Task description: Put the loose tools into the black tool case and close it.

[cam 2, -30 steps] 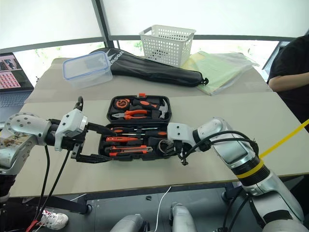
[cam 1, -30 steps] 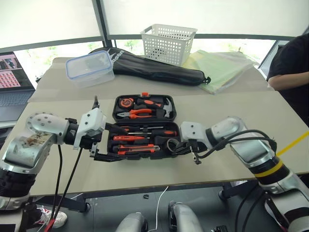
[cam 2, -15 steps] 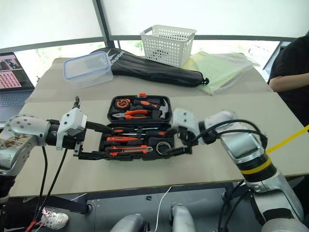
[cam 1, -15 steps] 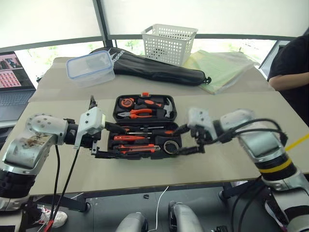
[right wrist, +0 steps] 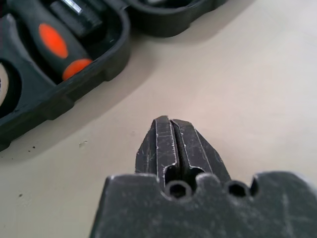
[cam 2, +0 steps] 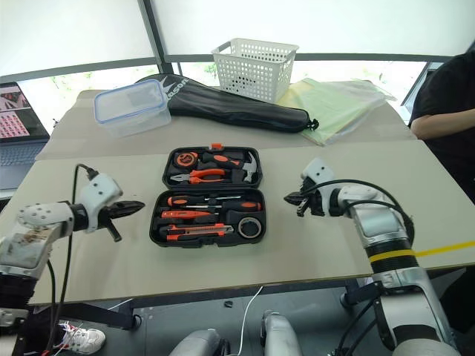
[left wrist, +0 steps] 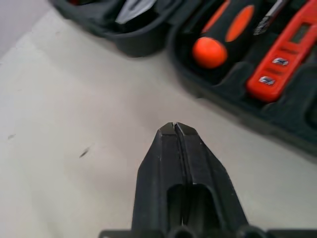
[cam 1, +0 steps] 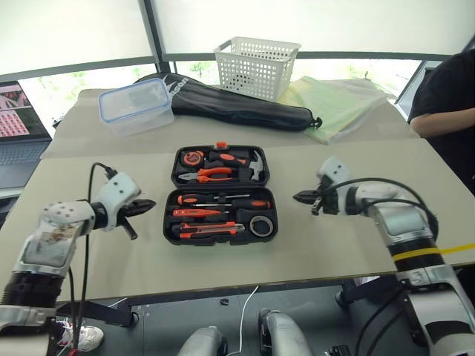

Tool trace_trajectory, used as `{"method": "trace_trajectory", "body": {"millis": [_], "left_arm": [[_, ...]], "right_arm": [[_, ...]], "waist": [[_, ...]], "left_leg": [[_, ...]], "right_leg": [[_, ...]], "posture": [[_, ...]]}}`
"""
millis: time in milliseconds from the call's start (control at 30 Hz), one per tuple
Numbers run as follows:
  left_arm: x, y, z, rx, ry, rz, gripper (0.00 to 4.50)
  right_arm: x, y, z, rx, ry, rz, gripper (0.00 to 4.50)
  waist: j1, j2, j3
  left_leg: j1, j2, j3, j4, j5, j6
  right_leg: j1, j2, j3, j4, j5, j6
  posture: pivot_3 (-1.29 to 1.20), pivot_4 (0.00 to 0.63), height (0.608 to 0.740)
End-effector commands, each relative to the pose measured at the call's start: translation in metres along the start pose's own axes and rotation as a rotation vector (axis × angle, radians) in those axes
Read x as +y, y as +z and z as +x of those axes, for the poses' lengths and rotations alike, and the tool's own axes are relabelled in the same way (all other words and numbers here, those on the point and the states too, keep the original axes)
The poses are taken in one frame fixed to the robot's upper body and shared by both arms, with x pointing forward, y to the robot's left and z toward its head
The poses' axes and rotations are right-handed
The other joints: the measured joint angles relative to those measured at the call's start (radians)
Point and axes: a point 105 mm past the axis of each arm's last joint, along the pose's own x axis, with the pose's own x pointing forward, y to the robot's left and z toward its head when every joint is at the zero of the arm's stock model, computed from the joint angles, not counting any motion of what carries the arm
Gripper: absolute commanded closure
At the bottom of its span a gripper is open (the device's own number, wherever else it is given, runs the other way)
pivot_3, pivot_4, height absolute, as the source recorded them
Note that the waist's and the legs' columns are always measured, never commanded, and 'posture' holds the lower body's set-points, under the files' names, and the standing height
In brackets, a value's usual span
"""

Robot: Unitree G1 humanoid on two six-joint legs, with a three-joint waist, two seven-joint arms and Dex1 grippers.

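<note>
The case [cam 1: 220,194] lies open and flat mid-table, its near half holding the screwdrivers [cam 1: 223,200], the knife [cam 1: 208,230] and the tape roll [cam 1: 259,225] in their slots, the far half behind it across the hinge; the left gripper [cam 1: 141,207] just left of the case and the right gripper [cam 1: 304,197] just right of it both have fingers clenched on nothing. I judge the case stiff, smooth moulded plastic, fairly heavy with steel tools, so the far half is best taken by its far rim near the orange latch [cam 1: 221,145] and folded toward the robot. The tools' long axes run left to right, parallel to the hinge, while the open case stretches near to far.
</note>
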Motion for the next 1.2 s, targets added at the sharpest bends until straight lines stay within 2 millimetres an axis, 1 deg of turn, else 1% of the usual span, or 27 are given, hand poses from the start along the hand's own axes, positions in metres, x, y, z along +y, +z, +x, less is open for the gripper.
{"method": "trace_trajectory", "body": {"millis": [33,100,167,233,367,400,467,533,600,733,800,867,967,1033,1100,1133,1200], "left_arm": [[-0.015,0.015,0.006,-0.034,-0.060,0.048,4.46],[-0.023,0.016,0.008,-0.035,-0.096,0.041,4.46],[-0.031,0.017,0.006,-0.038,-0.148,0.015,4.46],[-0.041,0.021,0.004,-0.063,-0.204,0.038,4.46],[-0.072,0.028,-0.004,-0.103,-0.365,0.070,4.46],[-0.075,0.029,-0.006,-0.104,-0.379,0.070,4.46],[-0.081,0.028,-0.009,-0.097,-0.407,0.087,4.46],[-0.085,0.026,-0.013,-0.085,-0.427,0.102,4.46],[-0.087,0.020,-0.016,-0.064,-0.430,0.121,4.46],[-0.077,0.007,-0.019,-0.021,-0.364,0.122,4.46],[-0.069,-0.005,-0.021,0.034,-0.317,0.143,4.46],[-0.061,-0.020,-0.027,0.105,-0.281,0.173,4.46],[-0.049,-0.033,-0.038,0.155,-0.227,0.100,4.46],[-0.037,-0.035,-0.045,0.163,-0.180,0.004,4.46],[-0.020,-0.031,-0.048,0.135,-0.111,-0.130,3.97],[-0.011,-0.026,-0.049,0.109,-0.079,-0.213,3.80],[0.000,-0.017,-0.048,0.068,-0.050,-0.314,3.05]], "right_arm": [[0.011,0.026,0.006,-0.065,0.067,-0.182,4.50],[0.024,0.033,0.009,-0.107,0.118,-0.262,4.50],[0.040,0.039,0.009,-0.148,0.206,-0.254,4.50],[0.054,0.040,0.006,-0.163,0.272,-0.280,4.50],[0.069,0.026,-0.007,-0.125,0.337,-0.359,4.50],[0.070,0.025,-0.008,-0.122,0.340,-0.363,4.50],[0.074,0.014,-0.016,-0.091,0.355,-0.381,4.50],[0.077,0.006,-0.024,-0.067,0.363,-0.389,4.50],[0.079,0.002,-0.030,-0.057,0.356,-0.385,4.50],[0.085,-0.004,-0.038,-0.053,0.356,-0.377,4.50],[0.089,-0.009,-0.040,-0.049,0.354,-0.358,4.50],[0.087,-0.018,-0.040,-0.013,0.323,-0.361,4.50],[0.071,-0.025,-0.044,0.030,0.232,-0.337,4.50],[0.054,-0.025,-0.051,0.046,0.155,-0.271,4.50],[0.034,-0.018,-0.059,0.034,0.068,-0.185,3.92],[0.025,-0.013,-0.062,0.018,0.033,-0.130,3.71],[0.016,-0.003,-0.065,-0.011,0.000,-0.049,3.00]], "waist": [[0.000,0.000,0.000],[0.002,0.000,0.000],[0.002,0.000,0.000],[0.000,0.000,0.000],[0.000,0.000,0.000],[0.001,0.000,0.000],[0.002,0.000,0.000],[0.004,0.000,0.000],[0.004,0.000,0.000],[0.005,0.000,0.000],[0.007,0.000,0.000],[0.007,0.000,0.000],[0.004,0.000,0.000],[0.002,0.000,0.000],[0.001,0.000,0.000],[0.002,0.000,0.000],[0.002,0.000,0.000]], "left_leg": [[0.000,0.000,0.000,0.000,0.000,0.000],[0.000,0.000,-0.001,0.000,0.000,0.000],[-0.001,0.000,-0.002,0.000,0.000,0.000],[-0.001,0.000,-0.001,-0.001,0.000,0.000],[-0.001,0.001,-0.002,-0.003,0.000,0.000],[-0.001,0.001,-0.002,-0.004,0.000,0.000],[-0.001,0.001,-0.002,-0.004,0.000,0.000],[-0.002,0.001,-0.002,-0.003,0.000,0.000],[-0.001,0.001,-0.002,-0.003,0.000,0.000],[0.001,0.001,-0.001,-0.002,0.000,0.000],[0.002,0.001,-0.002,-0.002,0.000,0.000],[0.002,0.001,-0.002,-0.002,0.000,0.000],[0.003,0.001,-0.001,-0.003,0.000,0.000],[0.003,0.001,0.000,-0.003,0.000,0.000],[0.004,0.002,0.000,-0.003,0.000,0.000],[0.004,0.001,0.000,-0.003,0.000,0.000],[0.003,0.001,0.000,-0.002,0.000,0.000]], "right_leg": [[0.000,0.000,0.000,0.000,0.000,0.000],[0.000,0.000,0.000,0.000,0.000,0.000],[0.000,0.000,0.000,0.000,0.000,0.000],[0.000,0.000,0.000,0.000,0.000,0.000],[-0.001,0.001,-0.001,0.000,0.000,0.000],[-0.001,0.001,-0.001,0.000,0.000,0.000],[-0.001,0.001,-0.002,0.000,0.000,0.000],[0.000,0.001,-0.002,-0.001,0.000,0.000],[0.000,0.001,-0.002,-0.001,0.000,0.000],[0.001,0.000,0.000,-0.001,0.000,0.000],[0.002,0.000,0.001,-0.001,0.000,0.000],[0.002,0.000,0.001,-0.001,0.000,0.000],[0.002,0.000,0.001,0.000,0.000,0.000],[0.002,0.001,0.000,0.000,0.000,0.000],[0.002,0.001,0.000,0.000,0.000,0.000],[0.002,0.001,0.000,0.001,0.000,0.000],[0.002,0.001,0.000,0.001,0.000,-0.001]], "posture": [[0.00,0.150,0.740],[0.00,0.150,0.740],[0.00,0.150,0.740],[0.00,0.150,0.740],[0.00,0.150,0.740],[0.00,0.150,0.740],[0.00,0.150,0.740],[0.00,0.150,0.740],[0.00,0.150,0.740],[0.00,0.150,0.740],[0.00,0.150,0.740],[0.00,0.150,0.740],[0.00,0.150,0.740],[0.00,0.150,0.740],[0.00,0.150,0.740],[0.00,0.150,0.740],[0.00,0.150,0.740]]}}
